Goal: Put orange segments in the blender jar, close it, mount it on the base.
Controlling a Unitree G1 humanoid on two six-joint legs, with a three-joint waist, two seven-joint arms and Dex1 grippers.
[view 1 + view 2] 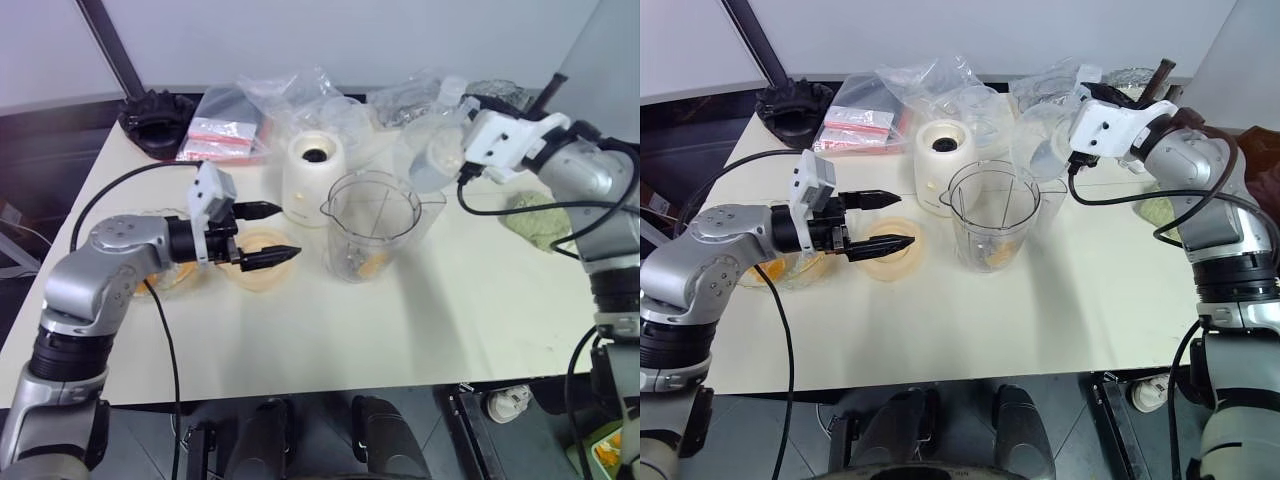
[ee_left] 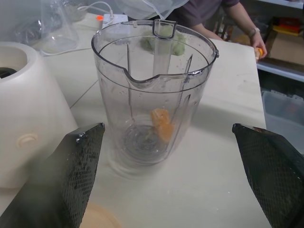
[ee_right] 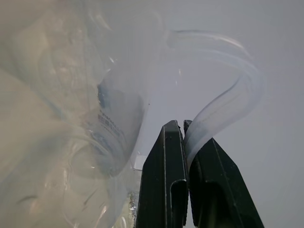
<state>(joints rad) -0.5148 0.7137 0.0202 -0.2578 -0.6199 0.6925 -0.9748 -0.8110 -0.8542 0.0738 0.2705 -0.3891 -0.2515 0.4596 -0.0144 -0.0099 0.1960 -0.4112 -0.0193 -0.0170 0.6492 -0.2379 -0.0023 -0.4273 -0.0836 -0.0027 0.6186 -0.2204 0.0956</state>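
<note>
The two eye views look forward and down from the head onto the table [image 1: 480, 330], sharing nearly the same scene. The left wrist view looks level and close at the jar [image 2: 154, 95], which the eye views share. The right wrist view faces a clear handle [image 3: 232, 102] at very close range.

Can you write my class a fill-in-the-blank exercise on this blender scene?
1. The orange segments lie at the bottom of the ____.
2. The left gripper has its fingers ____.
3. The right gripper is shut on a clear ____.
4. The cream-white base stands on the ____.

Missing words: blender jar; open; handle; table
</note>
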